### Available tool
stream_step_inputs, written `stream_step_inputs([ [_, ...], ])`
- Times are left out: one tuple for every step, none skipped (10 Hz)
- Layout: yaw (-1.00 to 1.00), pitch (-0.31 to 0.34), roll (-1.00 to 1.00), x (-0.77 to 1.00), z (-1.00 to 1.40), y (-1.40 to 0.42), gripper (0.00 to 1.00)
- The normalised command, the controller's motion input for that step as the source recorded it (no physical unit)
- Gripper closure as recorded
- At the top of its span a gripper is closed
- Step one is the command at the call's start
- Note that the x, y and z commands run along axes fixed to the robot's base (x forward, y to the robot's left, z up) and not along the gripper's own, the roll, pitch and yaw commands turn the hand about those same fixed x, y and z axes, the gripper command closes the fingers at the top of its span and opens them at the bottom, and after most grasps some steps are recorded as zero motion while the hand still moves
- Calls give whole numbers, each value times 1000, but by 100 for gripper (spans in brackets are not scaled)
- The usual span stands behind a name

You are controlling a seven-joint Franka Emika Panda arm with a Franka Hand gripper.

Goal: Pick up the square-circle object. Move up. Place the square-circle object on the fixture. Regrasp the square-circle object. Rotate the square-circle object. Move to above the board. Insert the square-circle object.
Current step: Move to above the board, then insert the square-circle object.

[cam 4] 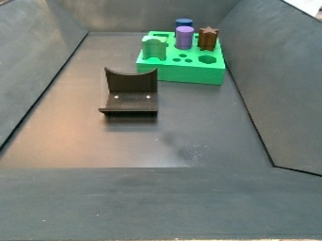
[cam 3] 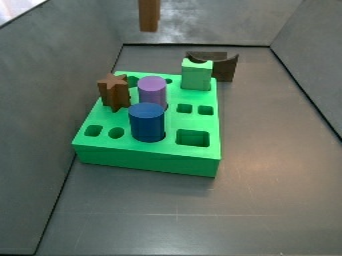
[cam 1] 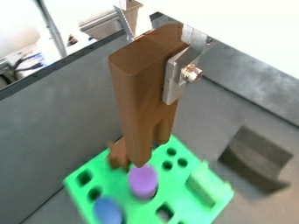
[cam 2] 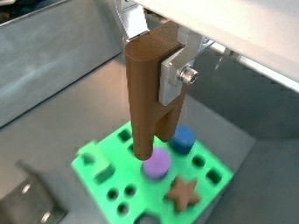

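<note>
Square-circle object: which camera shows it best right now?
Both wrist views: the square-circle object hangs upright in the gripper over the board, nearly full length. A side view catches only its lower end at the frame's top; the remaining one misses it.

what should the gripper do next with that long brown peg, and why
Probably ease straight down, after a small sideways correction. In both wrist views the gripper is shut on the square-circle object, held upright high above the board, its lower end over the purple peg rather than an open hole. Which hole fits cannot be told from here.
</note>
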Motion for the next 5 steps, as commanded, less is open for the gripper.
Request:
stream_step_inputs([
  [13, 137, 51, 316, 106, -743, 100],
  [13, 138, 63, 268, 81, -564, 100],
  [14, 127, 77, 177, 50, -296, 100],
  [12, 106, 83, 128, 41, -192, 100],
  [-554, -50, 0, -377, -114, -157, 100],
])
